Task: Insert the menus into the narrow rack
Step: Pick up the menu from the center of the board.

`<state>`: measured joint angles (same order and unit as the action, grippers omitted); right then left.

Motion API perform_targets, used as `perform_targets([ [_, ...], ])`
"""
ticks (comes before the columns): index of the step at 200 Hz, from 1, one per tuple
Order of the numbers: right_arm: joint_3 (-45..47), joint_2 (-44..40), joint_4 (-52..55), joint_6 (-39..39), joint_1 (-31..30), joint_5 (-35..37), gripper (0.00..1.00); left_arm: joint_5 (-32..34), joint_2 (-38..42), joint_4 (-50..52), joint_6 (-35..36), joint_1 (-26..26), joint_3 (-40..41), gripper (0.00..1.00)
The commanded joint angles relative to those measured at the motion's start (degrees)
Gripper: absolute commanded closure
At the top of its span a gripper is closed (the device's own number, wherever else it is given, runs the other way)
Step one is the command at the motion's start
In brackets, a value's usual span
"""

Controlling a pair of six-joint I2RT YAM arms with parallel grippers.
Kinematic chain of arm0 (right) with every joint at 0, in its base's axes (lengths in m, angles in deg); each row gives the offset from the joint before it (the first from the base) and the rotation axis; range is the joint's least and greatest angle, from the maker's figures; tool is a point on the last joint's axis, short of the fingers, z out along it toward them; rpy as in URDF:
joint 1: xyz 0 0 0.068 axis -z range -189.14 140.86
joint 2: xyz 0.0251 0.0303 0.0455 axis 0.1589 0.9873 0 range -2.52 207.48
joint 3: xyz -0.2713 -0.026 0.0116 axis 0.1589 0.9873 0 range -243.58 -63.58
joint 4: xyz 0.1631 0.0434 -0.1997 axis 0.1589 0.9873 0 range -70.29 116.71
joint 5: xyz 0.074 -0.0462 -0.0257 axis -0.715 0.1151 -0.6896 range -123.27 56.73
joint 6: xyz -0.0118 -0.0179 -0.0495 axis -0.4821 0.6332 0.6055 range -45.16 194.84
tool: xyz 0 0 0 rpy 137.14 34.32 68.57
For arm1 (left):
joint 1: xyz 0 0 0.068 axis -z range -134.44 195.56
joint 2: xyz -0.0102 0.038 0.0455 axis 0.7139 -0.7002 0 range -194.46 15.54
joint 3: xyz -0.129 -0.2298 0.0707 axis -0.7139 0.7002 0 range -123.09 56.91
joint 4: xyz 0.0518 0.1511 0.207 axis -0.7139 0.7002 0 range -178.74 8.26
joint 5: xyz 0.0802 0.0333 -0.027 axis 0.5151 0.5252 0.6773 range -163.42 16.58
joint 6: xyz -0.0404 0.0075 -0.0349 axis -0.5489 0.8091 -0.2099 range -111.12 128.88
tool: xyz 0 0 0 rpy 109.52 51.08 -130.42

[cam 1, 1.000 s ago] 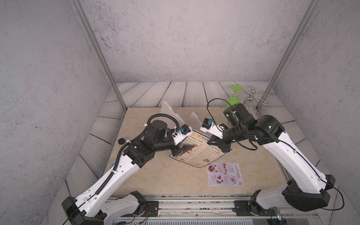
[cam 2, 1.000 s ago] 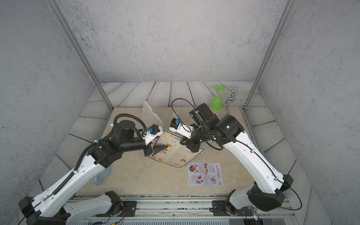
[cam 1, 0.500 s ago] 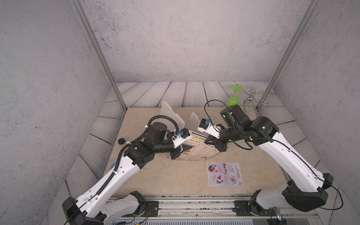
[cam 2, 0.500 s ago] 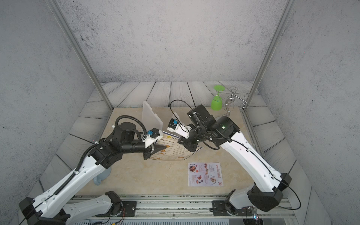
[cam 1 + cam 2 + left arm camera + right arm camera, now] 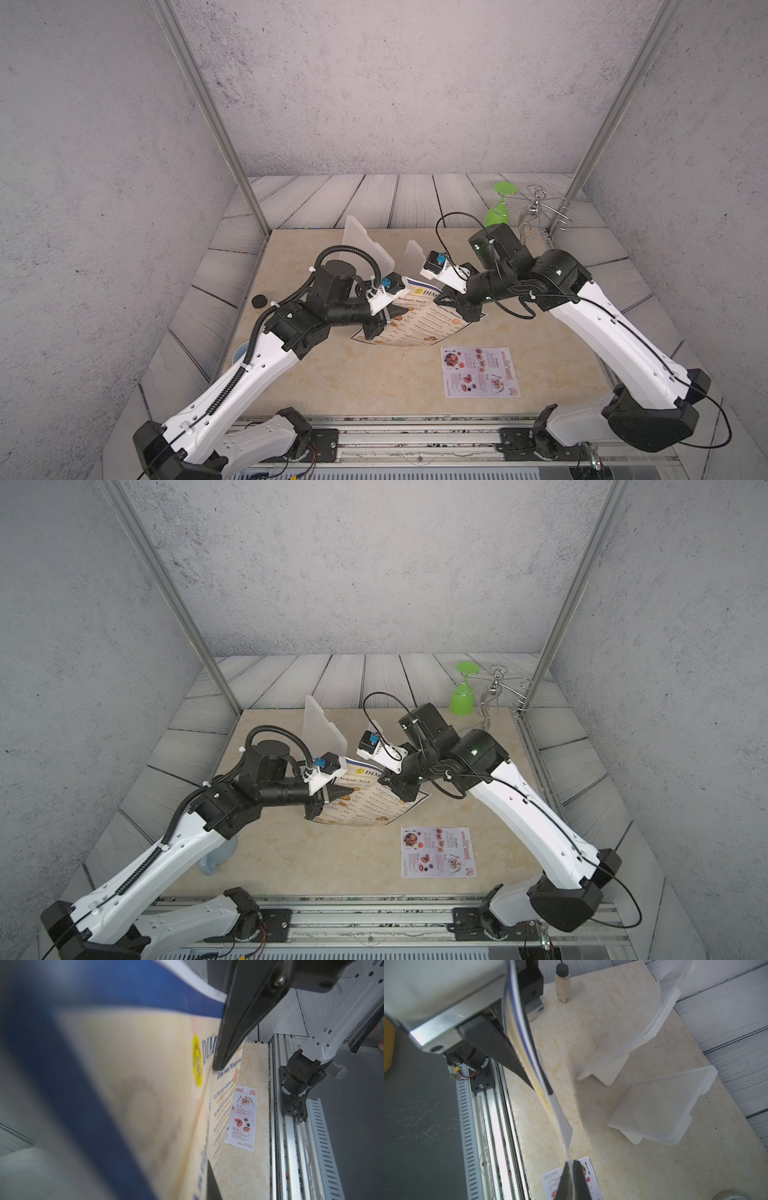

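The large cream, blue-bordered menu (image 5: 419, 328) (image 5: 365, 808) hangs curved above the middle of the table, held at two edges. My left gripper (image 5: 384, 318) (image 5: 328, 798) is shut on its left edge; in the left wrist view the sheet (image 5: 145, 1084) fills most of the picture. My right gripper (image 5: 457, 303) (image 5: 572, 1162) is shut on its top edge, with the sheet (image 5: 548, 1105) seen edge-on. The small white menu (image 5: 480, 372) (image 5: 437, 852) (image 5: 243, 1118) lies flat at the front right. Two translucent white racks (image 5: 365, 245) (image 5: 413, 257) stand behind the menu; which is the narrow one I cannot tell.
An upturned green glass (image 5: 498, 212) and a wire holder (image 5: 540, 212) stand at the back right corner. A small black-capped bottle (image 5: 259, 301) (image 5: 562, 987) stands at the left edge. A pale blue object (image 5: 216, 858) lies under my left arm. A metal rail (image 5: 415, 432) runs along the front.
My left gripper has shut on the large menu's left edge. The right gripper has kept its hold and shifted slightly left, so the sheet now curves between the two.
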<state>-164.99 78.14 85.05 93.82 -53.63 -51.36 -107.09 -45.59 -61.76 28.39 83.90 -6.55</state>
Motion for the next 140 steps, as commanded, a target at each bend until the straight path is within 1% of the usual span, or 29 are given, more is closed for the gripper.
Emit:
perform_targets([
  [1, 0.80, -2.29, -1.15, -1.34, 0.46, 0.81, 0.93, -0.43, 0.20, -0.65, 0.55, -0.47, 0.25, 1.00],
  [19, 1.74, -3.08, -3.35, -2.69, 0.54, 3.02, 0.80, -0.45, 0.27, -0.96, 0.19, -0.53, 0.22, 1.00],
  [36, 2.68, -3.99, -6.07, -4.60, 0.85, 6.64, 0.65, 0.23, 0.12, -1.32, -0.64, -0.64, -0.19, 1.00],
  [52, 2.73, -4.82, -7.92, -6.14, 1.40, 8.91, 0.55, 0.51, -0.52, -1.32, -1.77, -1.27, -1.57, 1.00],
  [87, 4.11, -8.27, -13.59, -9.11, 2.76, 14.80, 0.45, 0.25, -1.41, -1.43, -5.62, -3.05, -6.31, 1.00],
  [101, 6.01, -10.76, -17.00, -9.73, 3.42, 17.28, 0.38, 1.64, -1.87, -1.28, -7.21, -3.36, -8.63, 1.00],
  [114, 8.16, -12.92, -19.20, -9.62, 4.61, 16.44, 0.35, 1.61, -2.56, -0.48, -8.36, -3.76, -10.90, 1.00],
  [140, 10.82, -15.78, -21.72, -9.88, 5.93, 14.71, 0.31, 2.08, -4.06, 1.22, -9.73, -4.02, -15.31, 1.00],
])
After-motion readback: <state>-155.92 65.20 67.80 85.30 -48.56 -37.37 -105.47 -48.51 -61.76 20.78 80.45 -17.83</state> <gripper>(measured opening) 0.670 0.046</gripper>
